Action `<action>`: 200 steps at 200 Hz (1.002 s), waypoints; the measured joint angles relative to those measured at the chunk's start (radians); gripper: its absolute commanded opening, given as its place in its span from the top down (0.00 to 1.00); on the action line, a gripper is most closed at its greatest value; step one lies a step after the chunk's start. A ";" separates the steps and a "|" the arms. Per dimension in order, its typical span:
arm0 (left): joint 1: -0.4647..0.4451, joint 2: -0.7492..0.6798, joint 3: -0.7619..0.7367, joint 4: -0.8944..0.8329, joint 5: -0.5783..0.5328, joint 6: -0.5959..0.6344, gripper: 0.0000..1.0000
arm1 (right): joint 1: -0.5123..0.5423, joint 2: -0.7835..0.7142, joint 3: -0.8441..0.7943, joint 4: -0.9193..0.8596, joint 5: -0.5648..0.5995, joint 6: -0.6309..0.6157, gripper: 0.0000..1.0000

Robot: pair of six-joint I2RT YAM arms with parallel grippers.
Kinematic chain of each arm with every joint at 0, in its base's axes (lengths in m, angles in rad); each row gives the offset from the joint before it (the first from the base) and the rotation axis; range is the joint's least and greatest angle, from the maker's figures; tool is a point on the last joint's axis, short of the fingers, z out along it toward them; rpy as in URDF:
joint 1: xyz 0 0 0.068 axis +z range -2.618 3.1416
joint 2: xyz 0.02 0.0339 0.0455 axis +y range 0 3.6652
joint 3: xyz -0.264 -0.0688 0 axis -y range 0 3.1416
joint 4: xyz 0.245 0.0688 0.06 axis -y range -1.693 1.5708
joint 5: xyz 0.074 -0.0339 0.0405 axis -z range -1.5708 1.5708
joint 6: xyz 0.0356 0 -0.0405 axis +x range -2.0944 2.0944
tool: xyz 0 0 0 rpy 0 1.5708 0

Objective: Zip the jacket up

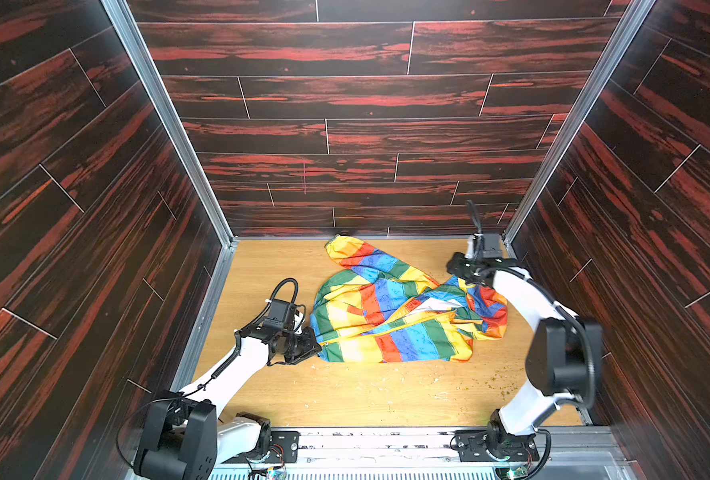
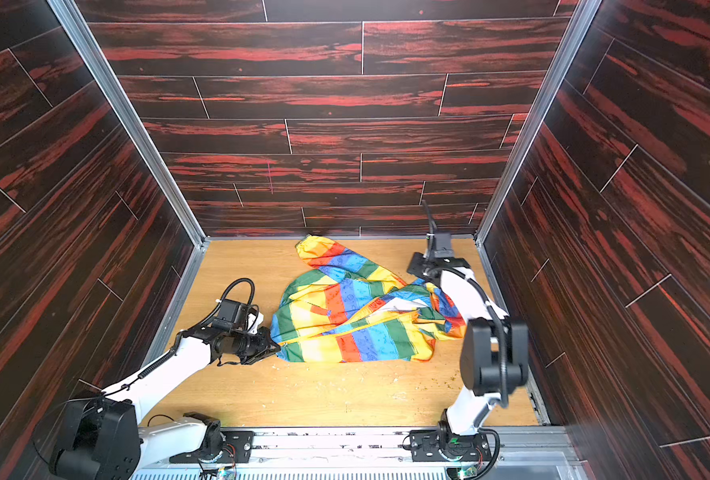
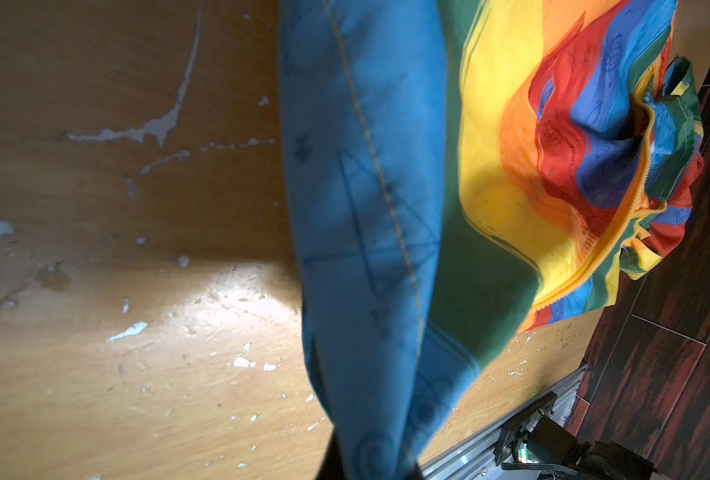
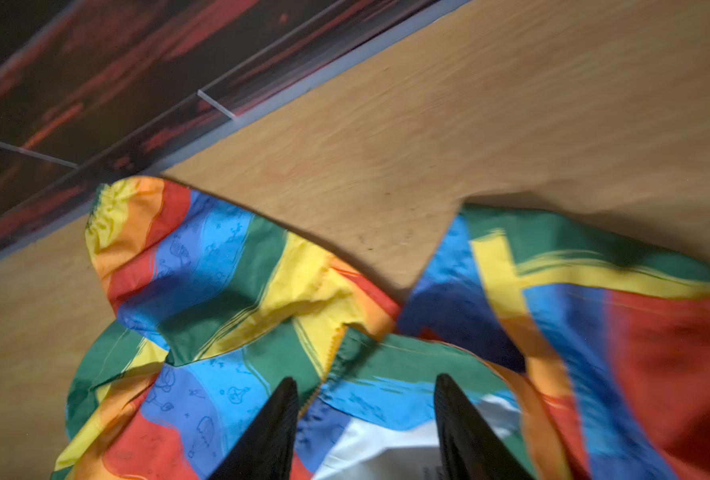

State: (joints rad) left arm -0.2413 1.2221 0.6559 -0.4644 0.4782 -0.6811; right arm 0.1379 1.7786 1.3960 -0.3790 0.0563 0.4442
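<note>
On the worn wooden table [image 1: 345, 395], centre-right, lies the thin, shiny, crumpled rainbow-striped jacket [image 1: 403, 307]. At its left end the left gripper [image 1: 315, 347] is clamped on the blue hem [image 3: 365, 208]. At its right end the right gripper [image 4: 365, 380] hovers with fingers apart over the white lining [image 4: 386, 449], gripping nothing.

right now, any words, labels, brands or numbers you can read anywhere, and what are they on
No text in these views can be read.
the jacket: its blue stripes carry only line drawings, no letters or numbers.
white lining: faint grey marks near the frame edge, too blurred to read.
wall panels and table: no signs or labels.
</note>
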 measured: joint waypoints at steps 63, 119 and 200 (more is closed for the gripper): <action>0.000 0.000 -0.013 0.008 0.001 -0.004 1.00 | 0.039 0.231 0.152 -0.098 0.166 -0.043 0.38; 0.000 0.000 -0.019 0.014 0.004 -0.008 1.00 | 0.013 0.317 0.229 -0.132 0.220 -0.099 0.39; 0.000 0.000 -0.021 0.018 0.006 -0.009 1.00 | 0.013 0.337 0.127 -0.072 0.016 -0.129 0.68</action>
State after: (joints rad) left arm -0.2413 1.2221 0.6353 -0.4461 0.4839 -0.6903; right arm 0.1513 2.1155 1.5230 -0.4507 0.0719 0.3157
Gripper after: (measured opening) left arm 0.080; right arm 0.440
